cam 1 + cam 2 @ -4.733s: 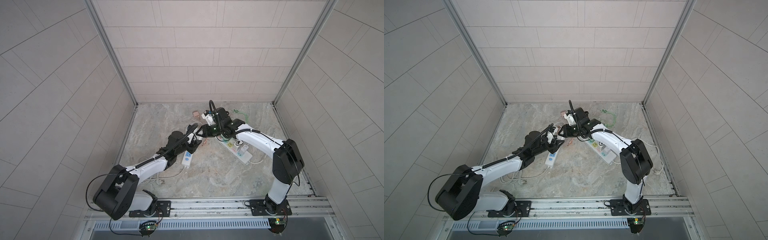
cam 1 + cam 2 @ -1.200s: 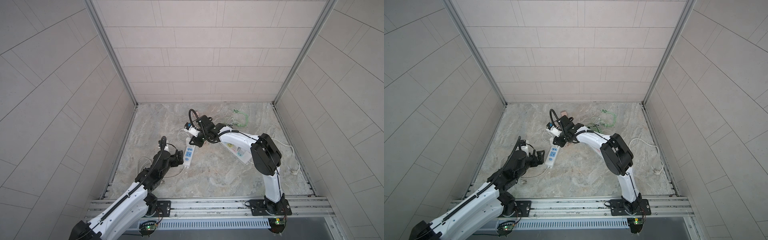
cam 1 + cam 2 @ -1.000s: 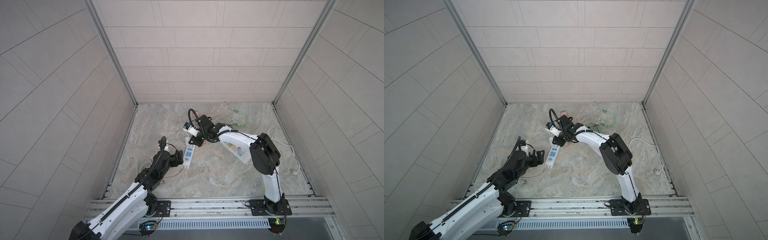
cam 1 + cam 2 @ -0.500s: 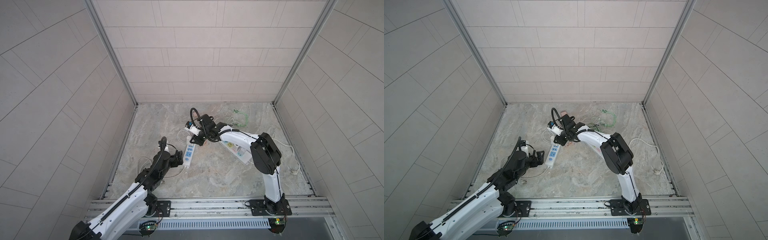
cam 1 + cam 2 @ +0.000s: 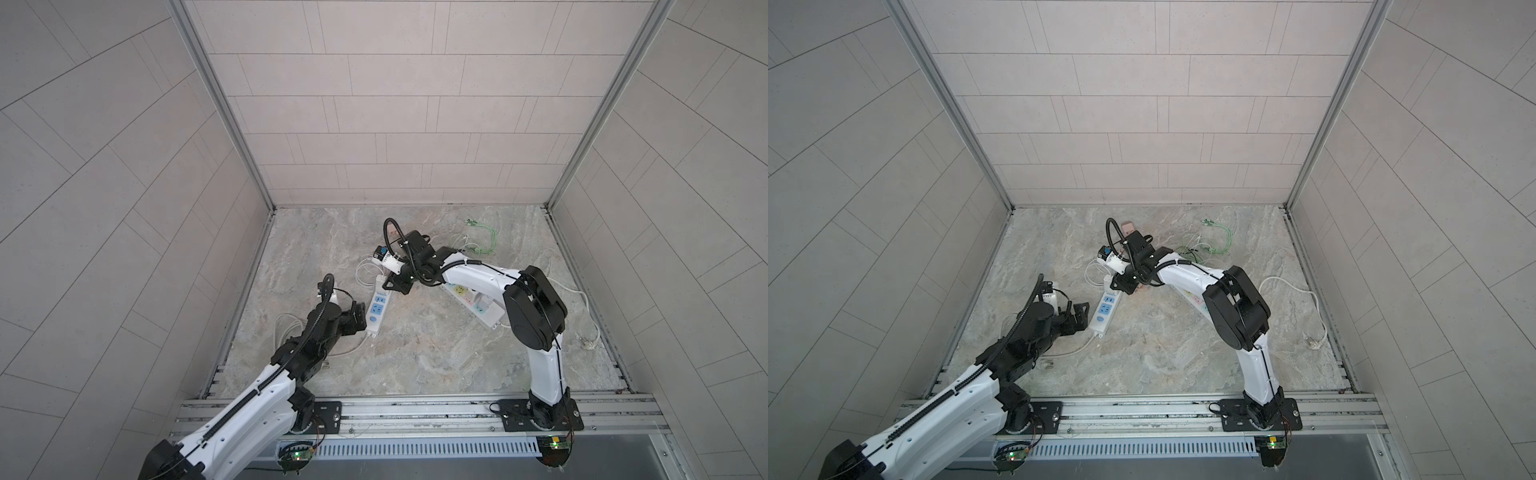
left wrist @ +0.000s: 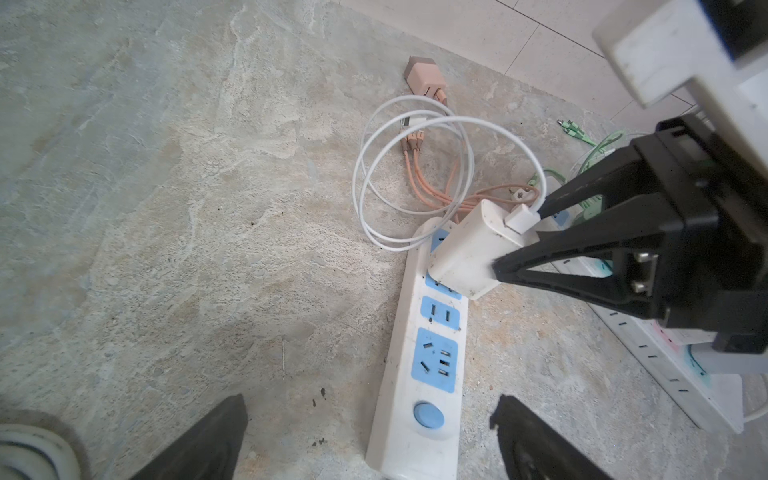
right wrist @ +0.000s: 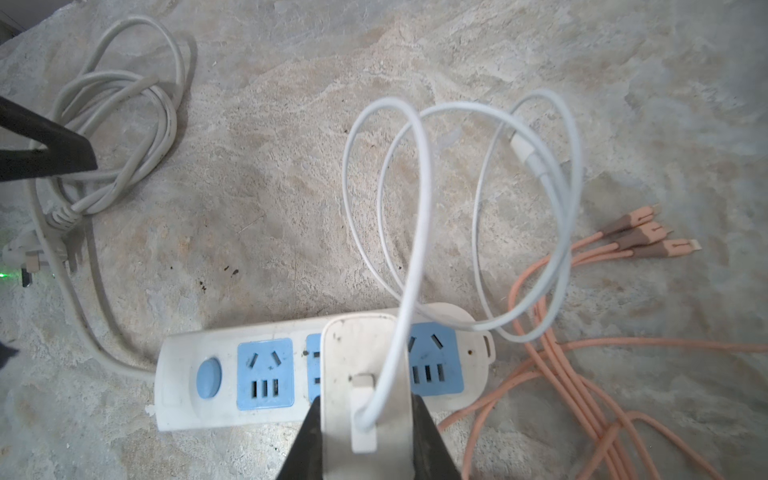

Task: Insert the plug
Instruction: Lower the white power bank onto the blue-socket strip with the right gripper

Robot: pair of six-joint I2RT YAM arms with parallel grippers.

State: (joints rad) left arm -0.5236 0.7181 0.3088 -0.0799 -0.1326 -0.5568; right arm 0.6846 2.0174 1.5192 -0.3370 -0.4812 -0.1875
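charger plug (image 6: 469,249) – white block, hard smooth shell, light by the look of it. it stands tilted over the middle sockets of the power strip (image 6: 432,374). its prongs are hidden, so you cannot tell whether they are seated.

right pincer (image 7: 365,399) is clenched on the plug's two flat flanks, near the cable end. that is a fair hold for pushing, but judge the sides slick: the block may pivot between the pads if you press off-axis.

white cable (image 7: 419,208) loops off the plug's top and lies coiled on the counter (image 6: 166,208) – springy, likely to tug sideways.

the strip itself looks light and could skate on the stone. left pincer (image 6: 368,411) is released wide at the switch end, a finger on each side, apparently not touching. it's well placed to brace the strip.

pink leads (image 7: 540,374) trail just beyond the strip's far end.
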